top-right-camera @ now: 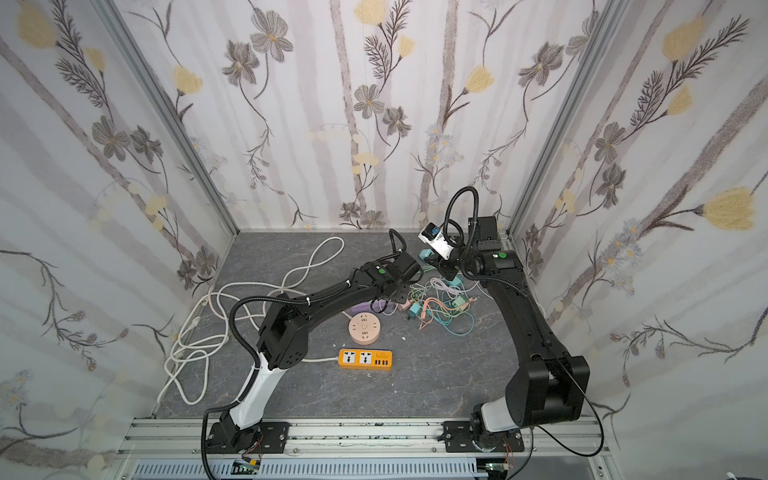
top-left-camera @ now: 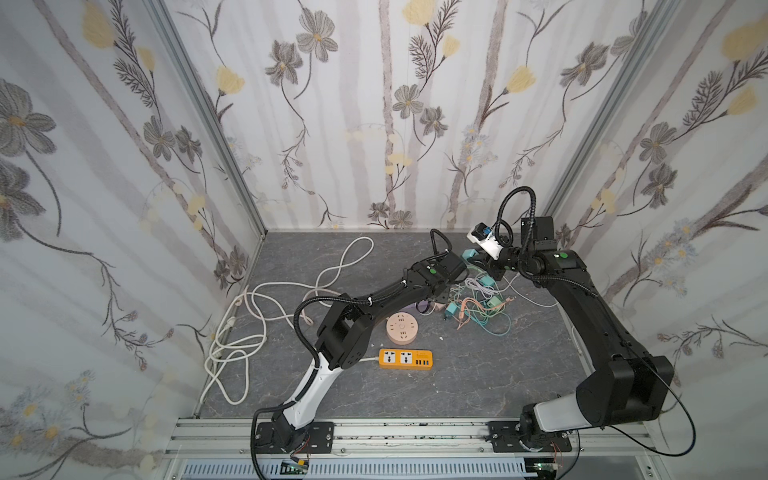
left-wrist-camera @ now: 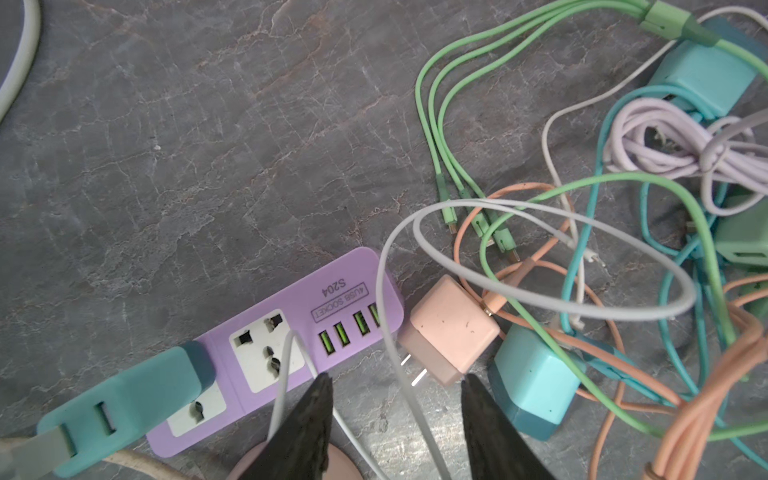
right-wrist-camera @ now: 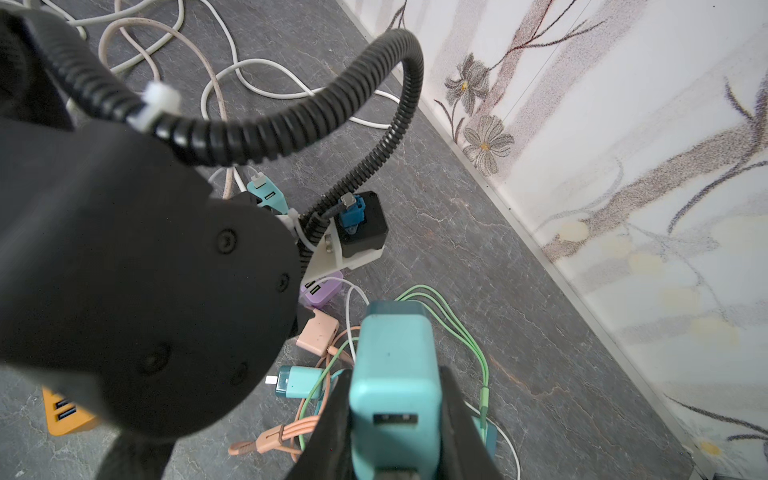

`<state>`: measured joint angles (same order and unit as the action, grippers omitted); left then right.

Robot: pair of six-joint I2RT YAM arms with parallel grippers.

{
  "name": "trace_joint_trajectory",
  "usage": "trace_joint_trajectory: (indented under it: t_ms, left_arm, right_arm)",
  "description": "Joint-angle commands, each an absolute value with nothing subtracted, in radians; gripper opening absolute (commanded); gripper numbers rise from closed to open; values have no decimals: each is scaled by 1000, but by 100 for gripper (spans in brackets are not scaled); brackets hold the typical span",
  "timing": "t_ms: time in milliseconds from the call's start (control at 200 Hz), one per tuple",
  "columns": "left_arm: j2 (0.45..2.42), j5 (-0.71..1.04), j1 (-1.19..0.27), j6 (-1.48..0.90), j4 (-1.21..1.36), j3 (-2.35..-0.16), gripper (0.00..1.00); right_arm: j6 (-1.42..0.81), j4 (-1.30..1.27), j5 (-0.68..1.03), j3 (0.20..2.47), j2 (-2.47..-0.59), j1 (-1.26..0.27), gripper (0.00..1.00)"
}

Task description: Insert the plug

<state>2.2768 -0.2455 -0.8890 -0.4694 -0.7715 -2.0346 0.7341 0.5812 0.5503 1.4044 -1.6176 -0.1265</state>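
Observation:
In the right wrist view my right gripper point(right-wrist-camera: 395, 384) is shut on a teal charger plug point(right-wrist-camera: 395, 353), USB port facing the camera. In both top views it holds this plug point(top-left-camera: 471, 253) above the back of the table, over the cable pile. A purple power strip point(left-wrist-camera: 291, 332) lies below my left gripper point(left-wrist-camera: 395, 376). A second teal plug point(left-wrist-camera: 124, 399) sits on one end of the strip. The left gripper is open and holds nothing. A white cable and the prongs of a pink charger point(left-wrist-camera: 451, 328) lie between its fingers point(left-wrist-camera: 316, 415).
A tangle of green, orange, teal and lilac cables point(top-left-camera: 482, 307) with several chargers lies at the back right. An orange power strip point(top-left-camera: 405, 358) and a round pink socket point(top-left-camera: 401, 328) sit mid-table. White cords point(top-left-camera: 249, 316) coil on the left. Patterned walls enclose the table.

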Motion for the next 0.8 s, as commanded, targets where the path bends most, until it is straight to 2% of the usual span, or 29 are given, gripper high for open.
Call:
trace_joint_trajectory:
  t_ms: [0, 100, 155, 305, 515, 640, 795]
  left_arm:
    - [2288, -234, -883, -494, -723, -2033, 42]
    - [2287, -236, -882, -469, -692, -2045, 12]
    - [2265, -247, -880, -445, -658, -2038, 0]
    - [2154, -282, -858, -351, -479, -1970, 0]
    - [1992, -258, -750, -320, -234, -1858, 0]
    - [1937, -263, -688, -395, -71, -1757, 0]
    - [1920, -286, -631, -624, -46, -1688, 0]
  right_arm:
    - [741, 558, 561, 1409, -1613, -127, 0]
    - [741, 555, 561, 1411, -1613, -127, 0]
    - [741, 554, 561, 1413, -1613, -127, 0]
    - [741, 556, 572, 1415, -1613, -127, 0]
    - [755, 573, 632, 1455, -1633, -137, 0]
    - [814, 649, 644, 1554, -1709, -168, 0]
    - [931, 778, 622, 1721, -1847, -230, 0]
